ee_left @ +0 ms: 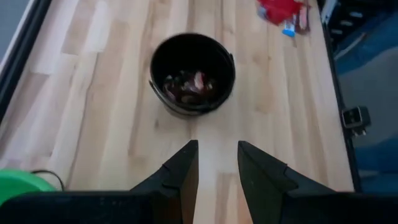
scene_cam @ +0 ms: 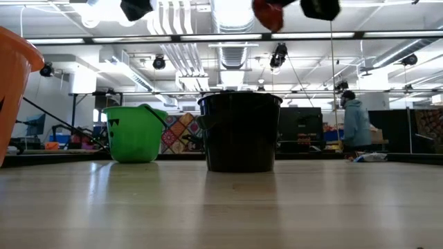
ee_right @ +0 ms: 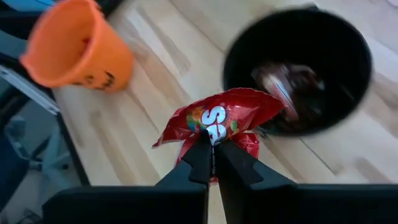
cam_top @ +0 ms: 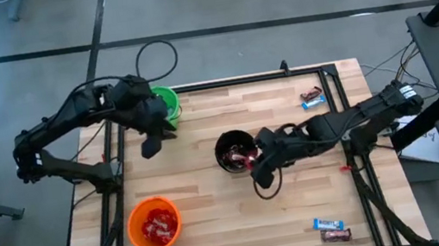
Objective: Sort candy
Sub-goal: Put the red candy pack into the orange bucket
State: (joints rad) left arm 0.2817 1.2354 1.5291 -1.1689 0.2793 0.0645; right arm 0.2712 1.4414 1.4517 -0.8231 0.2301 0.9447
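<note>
Setting: wooden table [cam_top: 242, 215] on a grey shop floor, workstation at right of the high view. Containers: green cup [cam_top: 167, 101] upper left, black cup [cam_top: 233, 150] centre, holding dark-wrapped pieces, orange cup [cam_top: 155, 223] lower left, holding red ones. Right claw [ee_right: 213, 154]: fingers clamped on a red candy [ee_right: 219, 120], raised just right of the black cup. Left claw [ee_left: 217, 167]: fingers apart, empty, hovering near the green cup. Loose candy [cam_top: 331, 230]: pair at lower right, another pair [cam_top: 312, 97] at upper right. Step, judged: carrying a red piece. Next: likely travel lower left to the orange cup, then release above it.
</note>
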